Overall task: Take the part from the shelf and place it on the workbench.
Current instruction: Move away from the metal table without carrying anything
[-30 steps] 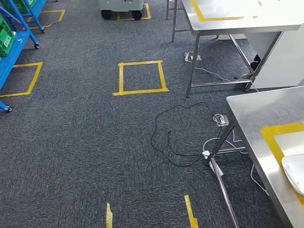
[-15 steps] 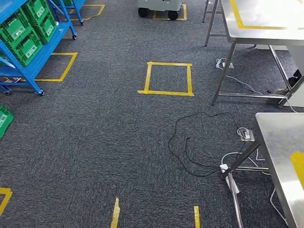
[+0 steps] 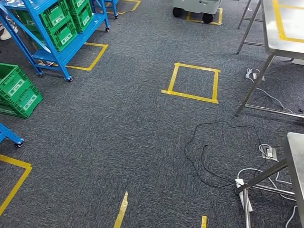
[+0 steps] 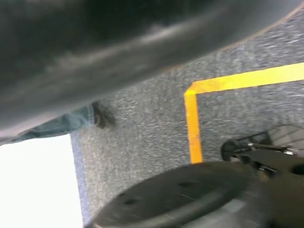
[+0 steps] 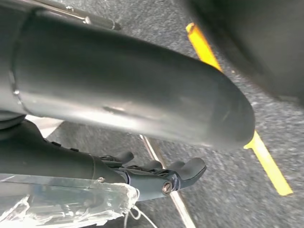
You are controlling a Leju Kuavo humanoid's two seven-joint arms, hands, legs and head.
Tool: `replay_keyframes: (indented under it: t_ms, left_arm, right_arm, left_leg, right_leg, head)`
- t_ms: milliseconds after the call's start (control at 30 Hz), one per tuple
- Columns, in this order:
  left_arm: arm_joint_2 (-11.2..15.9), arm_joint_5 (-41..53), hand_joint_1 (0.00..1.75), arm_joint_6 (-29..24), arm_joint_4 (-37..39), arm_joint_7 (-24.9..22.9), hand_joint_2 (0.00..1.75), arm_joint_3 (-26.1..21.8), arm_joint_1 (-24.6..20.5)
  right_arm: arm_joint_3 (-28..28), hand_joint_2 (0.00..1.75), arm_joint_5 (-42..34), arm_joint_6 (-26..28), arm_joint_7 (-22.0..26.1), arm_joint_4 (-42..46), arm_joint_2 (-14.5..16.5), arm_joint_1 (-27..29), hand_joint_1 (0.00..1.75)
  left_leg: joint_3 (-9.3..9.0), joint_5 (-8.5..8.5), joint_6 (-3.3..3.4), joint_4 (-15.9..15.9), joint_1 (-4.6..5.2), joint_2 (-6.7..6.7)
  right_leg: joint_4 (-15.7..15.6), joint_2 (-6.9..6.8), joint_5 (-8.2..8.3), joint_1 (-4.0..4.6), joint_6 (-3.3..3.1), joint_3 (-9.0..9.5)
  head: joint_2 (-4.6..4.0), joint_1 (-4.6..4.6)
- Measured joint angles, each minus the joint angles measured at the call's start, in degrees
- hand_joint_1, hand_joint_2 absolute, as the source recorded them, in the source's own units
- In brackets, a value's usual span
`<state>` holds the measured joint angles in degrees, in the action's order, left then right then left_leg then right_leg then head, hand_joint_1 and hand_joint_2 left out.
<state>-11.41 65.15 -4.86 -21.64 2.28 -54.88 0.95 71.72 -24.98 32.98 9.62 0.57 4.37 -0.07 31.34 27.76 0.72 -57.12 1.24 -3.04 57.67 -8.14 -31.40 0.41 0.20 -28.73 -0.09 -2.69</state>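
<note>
The blue shelf (image 3: 68, 50) stands at the far left of the head view, with green crates (image 3: 61, 21) on its levels. No part can be made out inside the crates from here. The steel workbench (image 3: 296, 156) shows as a corner at the right edge, and a second steel table (image 3: 276, 45) stands further back. In the right wrist view my right hand (image 5: 157, 175) hangs over the carpet, its dark fingers (image 5: 186, 168) stretched out with nothing in them. The left wrist view is blurred and dark shapes cover my left hand.
Two green crates (image 3: 18, 92) sit stacked on the floor beside the shelf. Yellow tape squares (image 3: 193, 83) mark the grey carpet. Black cable loops (image 3: 211, 156) and a power strip (image 3: 242, 187) lie near the workbench legs. A wheeled cart (image 3: 195, 7) stands far back. A person's shoe (image 4: 102, 116) is nearby.
The whole view has swung left: the shelf and its crates have come into the picture, and the workbench has slid out toward the right edge.
</note>
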Motion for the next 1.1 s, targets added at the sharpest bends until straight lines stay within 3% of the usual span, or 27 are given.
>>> replay_keyframes:
  t_ms: [67, 133, 200, 233, 300, 333, 367, 433, 500, 567, 633, 700, 733, 767, 800, 867, 933, 1000, 1033, 1100]
  left_arm:
    - [-0.11, 0.4, 0.0, 0.01, 0.0, 0.09, 0.0, -0.26, 0.18]
    - [-0.24, 0.65, 0.0, 0.04, 0.0, 0.14, 0.0, -0.56, -0.02]
    - [-0.39, 0.85, 0.0, 0.1, 0.0, 0.14, 0.0, -0.91, -0.19]
    - [-0.43, 0.91, 0.0, 0.14, 0.0, 0.14, 0.0, -1.06, -0.18]
    - [-0.53, 1.06, 0.0, 0.17, 0.0, 0.14, 0.0, -1.24, -0.11]
    - [-0.56, 1.14, 0.0, 0.17, 0.0, 0.14, 0.0, -1.29, -0.12]
    - [-0.59, 1.21, 0.0, 0.18, 0.0, 0.14, 0.0, -1.35, -0.19]
    - [-0.62, 1.27, 0.0, 0.18, 0.0, 0.14, 0.0, -1.46, -0.25]
    - [-0.63, 1.27, 0.0, 0.18, 0.0, 0.14, 0.0, -1.56, -0.08]
    - [-0.64, 1.27, 0.0, 0.18, 0.0, 0.14, 0.0, -1.63, 0.0]
    - [-0.68, 1.27, 0.0, 0.18, 0.0, 0.14, 0.0, -1.64, -0.19]
    - [-0.72, 1.27, 0.0, 0.2, 0.0, 0.14, 0.0, -1.64, -0.3]
    - [-0.73, 1.28, 0.0, 0.21, 0.0, 0.14, 0.0, -1.64, -0.23]
    - [-0.73, 1.3, 0.0, 0.22, 0.0, 0.14, 0.0, -1.64, -0.12]
    - [-0.73, 1.32, 0.0, 0.22, 0.0, 0.14, 0.0, -1.66, -0.02]
    - [-0.72, 1.35, 0.0, 0.24, 0.0, 0.14, 0.0, -1.69, -0.03]
    - [-0.74, 1.4, 0.0, 0.36, 0.0, 0.14, 0.0, -1.86, -0.29]
    - [-0.77, 1.49, 0.0, 0.55, 0.0, 0.14, 0.0, -2.24, -0.25]
    - [-0.79, 1.53, 0.0, 0.61, 0.0, 0.14, 0.0, -2.43, -0.1]
    - [-0.87, 1.61, 0.0, 0.74, 0.0, 0.14, 0.0, -2.62, -0.02]
  right_arm:
    - [-0.16, 0.0, 0.17, 0.2, 0.21, 0.0, 0.0, -0.17, 0.0]
    - [-0.31, 0.0, 0.26, 0.4, 0.29, -0.01, 0.0, 0.04, 0.0]
    - [-0.37, 0.0, 0.32, 0.47, 0.3, -0.02, 0.0, 0.35, 0.0]
    - [-0.4, 0.0, 0.37, 0.49, 0.3, -0.02, 0.0, 0.41, 0.0]
    - [-0.46, 0.0, 0.51, 0.52, 0.3, -0.03, 0.0, 0.38, 0.0]
    - [-0.5, 0.0, 0.57, 0.54, 0.3, -0.03, 0.0, 0.37, 0.0]
    - [-0.54, 0.0, 0.62, 0.56, 0.3, -0.04, 0.01, 0.37, 0.0]
    - [-0.62, 0.0, 0.71, 0.58, 0.3, -0.04, 0.01, 0.37, 0.0]
    - [-0.68, 0.0, 0.8, 0.59, 0.29, -0.05, 0.01, 0.32, 0.0]
    - [-0.71, 0.0, 0.83, 0.61, 0.29, -0.06, 0.03, 0.3, 0.0]
    - [-0.72, 0.0, 0.86, 0.63, 0.3, -0.07, 0.04, 0.45, 0.0]
    - [-0.73, 0.0, 0.87, 0.64, 0.3, -0.07, 0.04, 0.58, 0.0]
    - [-0.73, 0.0, 0.9, 0.64, 0.3, -0.07, 0.04, 0.56, 0.0]
    - [-0.73, 0.0, 0.92, 0.64, 0.3, -0.07, 0.04, 0.52, 0.0]
    - [-0.73, 0.0, 0.96, 0.64, 0.3, -0.07, 0.04, 0.48, 0.0]
    - [-0.73, 0.0, 1.07, 0.64, 0.29, -0.07, 0.05, 0.44, 0.0]
    - [-0.73, 0.0, 1.2, 0.66, 0.25, -0.07, 0.07, 0.42, 0.0]
    - [-0.73, 0.0, 1.32, 0.7, 0.21, -0.07, 0.08, 0.21, 0.0]
    - [-0.73, 0.0, 1.37, 0.73, 0.21, -0.07, 0.08, 0.05, 0.0]
    - [-0.73, 0.0, 1.43, 0.79, 0.21, -0.07, 0.07, -0.07, 0.0]
  left_leg:
    - [-0.25, -0.36, 0.48, 0.52, -0.4, 1.35]
    - [-0.24, -0.52, 0.83, 0.65, -0.64, 2.81]
    - [-0.17, -0.53, 0.99, 0.63, -0.67, 4.51]
    - [-0.22, -0.52, 0.98, 0.61, -0.69, 5.39]
    - [-0.53, -0.41, 0.78, 0.52, -0.81, 7.12]
    - [-0.68, -0.3, 0.56, 0.44, -0.84, 7.92]
    - [-0.68, -0.17, 0.27, 0.23, -0.83, 8.73]
    - [-0.35, -0.18, -0.42, 0.01, -0.87, 10.1]
    - [0.08, -0.27, -1.05, -0.07, -1.06, 10.9]
    - [1.09, 1.1, -1.6, -2.05, -0.99, 8.44]
    - [4.15, 4.47, -2.08, -8.28, -0.92, 4.91]
    - [7.65, 6.96, -2.34, -15.05, -1.09, 3.8]
    - [8.3, 6.73, -2.35, -16.22, -1.15, 3.6]
    - [7.84, 5.41, -2.26, -15.22, -1.16, 3.38]
    - [6.34, 3.29, -2.02, -12.24, -1.09, 2.87]
    - [2.5, -0.08, -1.24, -4.74, -0.57, 0.35]
    - [0.65, -0.54, -0.54, -1.06, -0.05, -1.25]
    - [0.47, -0.33, -0.06, -0.5, -0.06, -0.2]
    - [0.32, -0.48, 0.16, -0.19, -0.22, 0.46]
    - [0.03, -0.85, 0.65, 0.39, -0.68, 1.78]
  right_leg:
    - [2.35, 2.86, -1.67, -0.21, 0.6, -0.96]
    - [8.97, 6.71, -5.05, -0.49, 1.01, -4.25]
    - [15.35, 7.89, -7.13, -0.62, 1.27, -7.76]
    - [16.01, 8.03, -6.58, -0.67, 1.35, -8.39]
    - [10.96, 8.73, -2.49, -0.92, 1.49, -6.5]
    - [7.11, 10.06, -0.45, -1.17, 1.59, -4.78]
    - [3.67, 11.41, 0.85, -1.43, 1.6, -3.22]
    - [0.68, 13.01, 1.27, -1.6, 1.34, -1.59]
    - [0.34, 11.86, 1.32, -1.48, 0.63, -1.19]
    - [0.0, 10.34, 1.46, -1.48, -0.11, -0.98]
    - [-0.19, 8.47, 1.34, -1.36, -0.65, -0.79]
    - [-0.18, 6.52, 1.08, -1.18, -0.94, -0.69]
    - [-0.17, 5.67, 0.93, -1.11, -0.99, -0.58]
    - [-0.17, 4.89, 0.76, -1.04, -0.99, -0.37]
    - [-0.18, 4.17, 0.55, -0.98, -0.96, -0.06]
    - [-0.17, 2.86, -0.03, -0.76, -0.68, 0.3]
    - [-0.17, 1.56, -0.61, -0.5, -0.16, 0.49]
    - [-0.34, 0.23, -0.97, -0.39, 0.37, 1.22]
    - [-0.12, 0.68, -1.32, -0.44, 0.65, 1.42]
    - [3.16, 3.84, -3.35, -0.58, 1.17, 0.1]
  head:
    - [0.0, 0.17]
    - [0.0, 0.48]
    - [0.0, 0.55]
    - [0.0, 0.55]
    - [0.0, 0.54]
    - [0.0, 0.57]
    - [0.0, 0.6]
    - [0.0, 0.64]
    - [0.0, 0.63]
    - [0.0, 0.32]
    - [0.0, -0.03]
    - [0.0, -0.08]
    - [0.0, -0.09]
    - [0.0, -0.1]
    - [0.0, -0.1]
    - [0.0, -0.12]
    - [0.0, -0.05]
    - [0.0, 0.01]
    - [0.0, 0.1]
    - [0.0, 0.37]
